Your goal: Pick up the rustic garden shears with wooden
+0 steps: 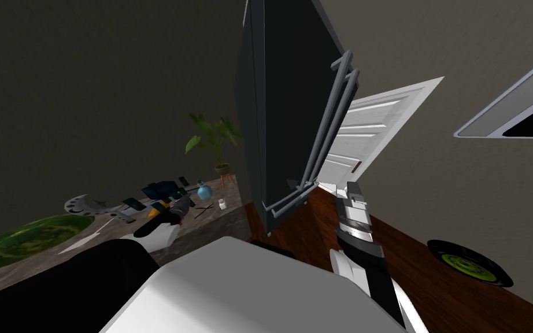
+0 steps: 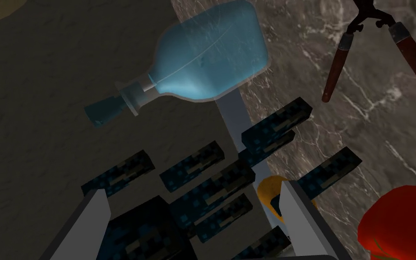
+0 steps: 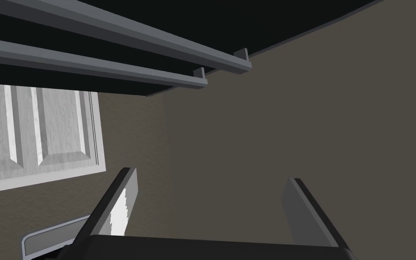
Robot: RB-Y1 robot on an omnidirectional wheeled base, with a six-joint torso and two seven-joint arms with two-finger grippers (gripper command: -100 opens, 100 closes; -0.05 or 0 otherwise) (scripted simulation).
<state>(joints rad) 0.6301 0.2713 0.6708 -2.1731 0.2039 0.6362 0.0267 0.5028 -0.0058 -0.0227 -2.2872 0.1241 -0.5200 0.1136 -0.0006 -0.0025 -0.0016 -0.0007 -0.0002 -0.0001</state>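
Approach step, grasp not yet made: our left gripper [image 2: 191, 189] hovers with fingers spread, nothing between them, above a dark blue-flecked slatted object [image 2: 211, 180]; the shears [image 2: 336, 67], with red-brown handles, lie on the marbled counter [image 2: 365, 117] near a pale blue bottle [image 2: 207, 54], apart from the fingers. We judge the next move calls for shifting the hand across to the handles, setting the fingers astride one, then descending; right gripper [image 3: 210, 176] also spread and empty, by a dark cabinet's grey rails [image 3: 112, 63]. No brand, label or writing legible
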